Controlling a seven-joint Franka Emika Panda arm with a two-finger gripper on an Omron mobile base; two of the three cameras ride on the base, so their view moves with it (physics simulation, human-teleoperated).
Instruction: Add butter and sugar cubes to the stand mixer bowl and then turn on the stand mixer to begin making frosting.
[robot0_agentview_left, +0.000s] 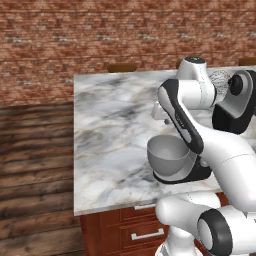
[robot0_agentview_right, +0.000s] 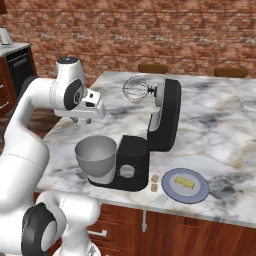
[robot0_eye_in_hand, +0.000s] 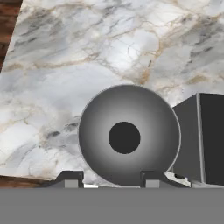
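Claw: gripper (robot0_eye_in_hand: 105, 179) hangs above the stand mixer bowl (robot0_agentview_right: 96, 159), pointing down; finger tips (robot0_eye_in_hand: 70, 178) stand apart with nothing between them (spread, empty)
Arm pose: white arm folded, elbow high, wrist bent so the hand sits level over the bowl; hand reaches from the left side of the right base view
Bowl: round, deep, smooth grey metal, dark circle at its bottom seen from the hand view; seated on the mixer's black base
Mixer: stand mixer (robot0_agentview_right: 150, 135), black body, head tilted back, wire whisk (robot0_agentview_right: 135, 90) raised clear of the bowl
Butter: butter (robot0_agentview_right: 184, 183), small pale-yellow stick lying on a flat blue-grey plate (robot0_agentview_right: 172, 190), right of the mixer base
Sugar: two small tan sugar cubes (robot0_agentview_right: 155, 183) on the counter between mixer base and plate
Counter: marble countertop (robot0_agentview_left: 110, 130), white with grey veins, glossy; brick wall (robot0_agentview_left: 75, 35) behind
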